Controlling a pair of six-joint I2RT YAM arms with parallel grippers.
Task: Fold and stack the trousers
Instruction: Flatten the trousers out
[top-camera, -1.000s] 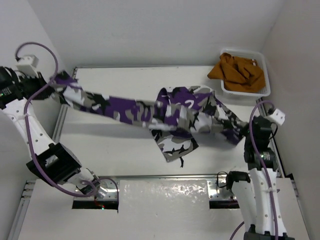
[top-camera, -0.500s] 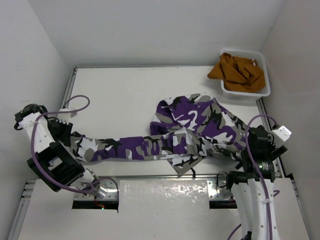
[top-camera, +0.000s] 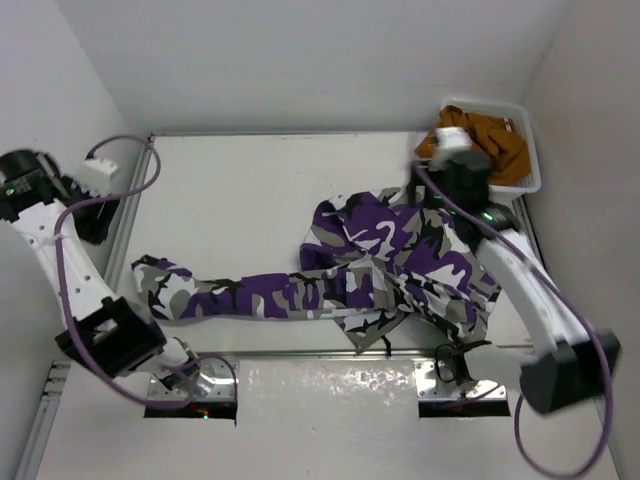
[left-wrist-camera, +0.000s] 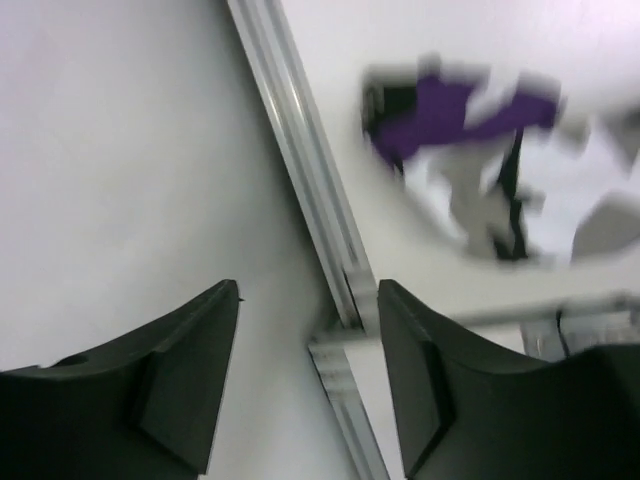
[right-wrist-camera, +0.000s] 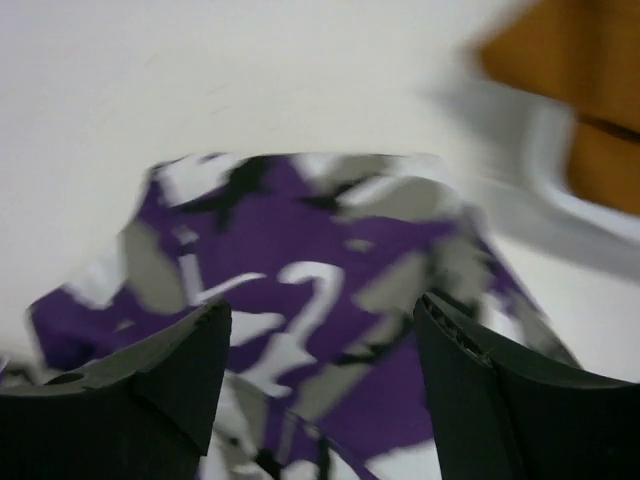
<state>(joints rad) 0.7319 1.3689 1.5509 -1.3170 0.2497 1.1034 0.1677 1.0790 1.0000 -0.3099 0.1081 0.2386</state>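
The camouflage trousers (top-camera: 380, 250) lie on the white table (top-camera: 250, 180), released by both arms. Their bulk sits crumpled right of centre, with folds overlapping. One leg runs out flat to the left along the near edge, and its cuff ends close to the table's left side. In the left wrist view we see a blurred patch of the purple, grey and white print (left-wrist-camera: 470, 150) on the table top. In the right wrist view the far edge of the bunched fabric (right-wrist-camera: 290, 260) fills the lower half.

The right gripper (top-camera: 450, 185) hangs over the far right part of the trousers, near the basket. Its fingers stand apart with nothing between them (right-wrist-camera: 322, 310), and we see only fabric and table below. The left gripper (top-camera: 97, 222) is out over the table's left edge, well apart from the cuff. Its fingers are also spread and empty (left-wrist-camera: 308, 300), and the aluminium edge rail (left-wrist-camera: 310, 180) shows between them.

In the far right corner stands a white plastic basket (top-camera: 532, 160) holding a crumpled orange-brown garment (top-camera: 480, 140). Both show blurred at the upper right of the right wrist view, the garment (right-wrist-camera: 590, 90) above the basket rim (right-wrist-camera: 540, 165).
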